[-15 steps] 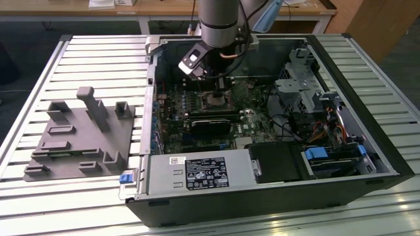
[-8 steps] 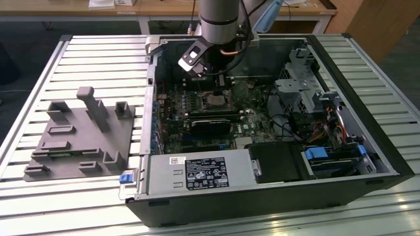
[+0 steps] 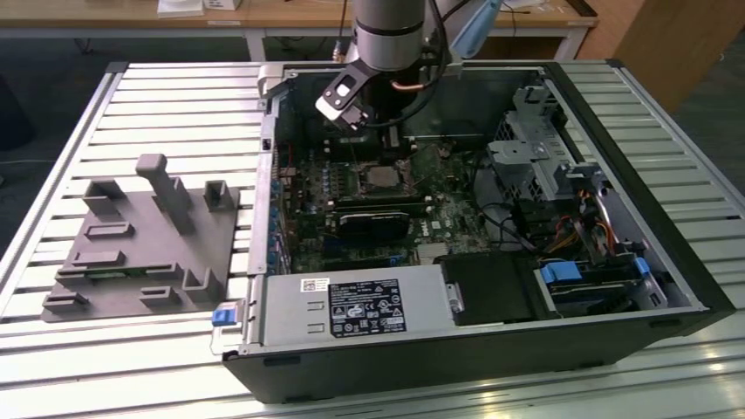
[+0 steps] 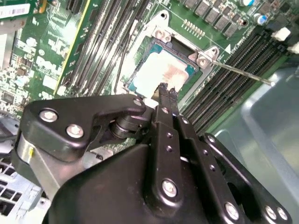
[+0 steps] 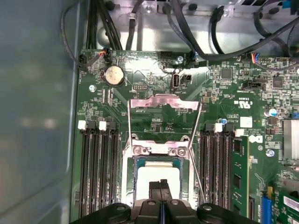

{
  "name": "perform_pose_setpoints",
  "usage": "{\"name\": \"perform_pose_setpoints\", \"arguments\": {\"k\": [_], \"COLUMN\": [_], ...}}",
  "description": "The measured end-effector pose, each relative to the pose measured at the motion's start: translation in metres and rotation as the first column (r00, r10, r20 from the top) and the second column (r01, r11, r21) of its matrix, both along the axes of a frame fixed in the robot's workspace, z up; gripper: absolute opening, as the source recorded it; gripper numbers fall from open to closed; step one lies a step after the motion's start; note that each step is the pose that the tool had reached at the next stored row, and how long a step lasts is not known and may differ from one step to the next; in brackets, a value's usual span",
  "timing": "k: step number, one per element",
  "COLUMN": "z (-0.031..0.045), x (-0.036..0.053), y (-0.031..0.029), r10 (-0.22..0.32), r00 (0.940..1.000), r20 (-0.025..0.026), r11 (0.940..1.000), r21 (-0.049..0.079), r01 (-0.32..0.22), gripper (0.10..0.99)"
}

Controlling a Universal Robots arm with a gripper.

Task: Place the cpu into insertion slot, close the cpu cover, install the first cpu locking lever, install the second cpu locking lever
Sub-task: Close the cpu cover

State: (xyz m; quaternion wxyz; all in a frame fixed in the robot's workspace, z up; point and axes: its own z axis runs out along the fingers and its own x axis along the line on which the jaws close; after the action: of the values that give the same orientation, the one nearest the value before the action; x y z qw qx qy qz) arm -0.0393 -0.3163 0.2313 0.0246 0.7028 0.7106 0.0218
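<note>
The cpu [image 5: 156, 178] lies flat in the insertion slot [image 5: 132, 164] on the green motherboard, its pale metal top showing; it also shows in the second wrist view [image 4: 156, 74] and in the exterior view [image 3: 382, 179]. The cpu cover [image 5: 163, 103] stands swung open beyond the slot, its window empty. Thin locking levers [image 5: 196, 154] run along the slot's sides, unlatched; one lever rod [image 4: 240, 73] sticks out sideways. My gripper [image 5: 161, 183] hovers just over the cpu's near edge, fingers shut together with nothing between them, seen also in the second wrist view [image 4: 164, 87] and the exterior view [image 3: 390, 144].
Black memory slots [image 5: 97, 163] flank the socket on both sides. A black graphics card [image 3: 375, 220] lies across the board below the socket. Cables [image 5: 224, 32] and a drive cage [image 3: 529, 157] crowd the case. A grey fixture [image 3: 140, 240] sits on the slatted table.
</note>
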Motion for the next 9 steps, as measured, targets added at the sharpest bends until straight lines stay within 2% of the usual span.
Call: {"name": "perform_pose_setpoints", "arguments": {"k": [4, 9], "z": [0.0121, 0.0349], "x": [0.0, 0.0], "y": [0.0, 0.0], "r10": [0.0, 0.0], "r00": [1.0, 1.0], "r20": [-0.0001, -0.0001], "r11": [1.0, 1.0], "r21": [0.0, 0.0], "r01": [0.0, 0.0], "gripper": [0.106, 0.106]}}
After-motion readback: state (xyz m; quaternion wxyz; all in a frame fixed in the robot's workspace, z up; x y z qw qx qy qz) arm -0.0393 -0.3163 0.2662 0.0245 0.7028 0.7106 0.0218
